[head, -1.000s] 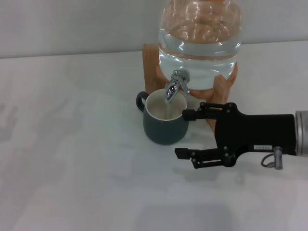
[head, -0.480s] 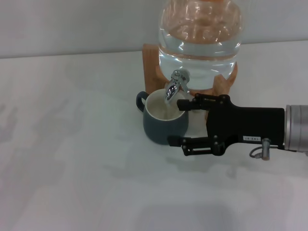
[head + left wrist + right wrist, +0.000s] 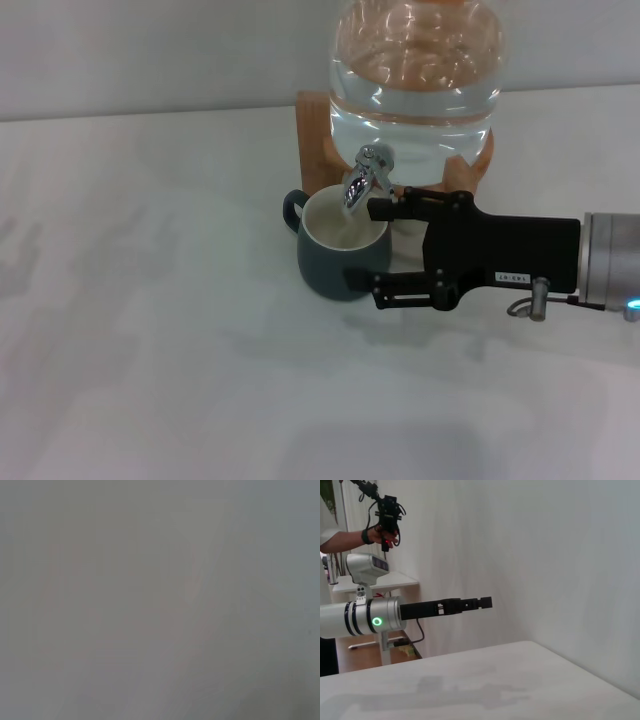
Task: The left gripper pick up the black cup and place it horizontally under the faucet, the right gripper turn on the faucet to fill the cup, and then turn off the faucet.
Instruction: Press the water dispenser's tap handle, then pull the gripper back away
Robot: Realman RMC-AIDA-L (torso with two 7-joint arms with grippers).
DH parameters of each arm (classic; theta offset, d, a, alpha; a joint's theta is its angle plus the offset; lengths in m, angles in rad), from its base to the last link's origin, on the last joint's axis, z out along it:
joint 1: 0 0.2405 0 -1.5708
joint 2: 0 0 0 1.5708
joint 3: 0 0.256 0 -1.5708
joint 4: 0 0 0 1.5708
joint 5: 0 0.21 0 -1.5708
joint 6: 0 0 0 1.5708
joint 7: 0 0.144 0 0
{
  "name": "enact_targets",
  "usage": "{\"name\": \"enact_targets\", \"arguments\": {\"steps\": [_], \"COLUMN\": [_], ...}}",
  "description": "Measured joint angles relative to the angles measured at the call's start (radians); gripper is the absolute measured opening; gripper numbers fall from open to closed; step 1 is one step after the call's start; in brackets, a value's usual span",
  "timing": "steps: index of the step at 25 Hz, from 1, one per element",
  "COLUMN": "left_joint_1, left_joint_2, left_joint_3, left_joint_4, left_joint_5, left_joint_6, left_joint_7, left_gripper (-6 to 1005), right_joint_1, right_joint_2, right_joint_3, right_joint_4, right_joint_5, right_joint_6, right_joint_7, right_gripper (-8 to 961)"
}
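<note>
Head view: right gripper [image 3: 364, 242], black two-fingered claw, jaws spread, now shifted leftward to bracket squat dark charcoal mug [image 3: 340, 258] under shiny chrome spigot [image 3: 366, 176] on clear water jar [image 3: 417, 60] (upper finger nears lever). Probably reaching to close tap. Right wrist view: left gripper [image 3: 483, 602] raised, well away, jaws unreadable.

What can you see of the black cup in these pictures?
The black cup is a squat, rounded mug, dark outside and cream-white inside, with a small loop handle pointing to the robot's left. It stands upright on the white table, right under the faucet. The right end effector is open around its right side; contact cannot be told.
</note>
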Motion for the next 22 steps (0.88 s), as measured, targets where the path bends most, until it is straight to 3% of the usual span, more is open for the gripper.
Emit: {"name": "enact_targets", "arguments": {"steps": [12, 22], "left_joint_1": [0.001, 0.002], "left_joint_2": [0.002, 0.003], "left_joint_3": [0.000, 0.000], "left_joint_4": [0.000, 0.004], "left_joint_5": [0.007, 0.008], "left_joint_6": [0.001, 0.001], "left_joint_7": [0.000, 0.000], "left_gripper": [335, 335], "right_joint_1": [0.002, -0.011], "right_joint_2": [-0.001, -0.004], "right_joint_3": [0.006, 0.071], "right_joint_4": [-0.005, -0.008], "right_joint_5": [0.001, -0.007], "right_joint_6": [-0.022, -0.023], "right_joint_7": [0.000, 0.000], "right_gripper": [838, 838]}}
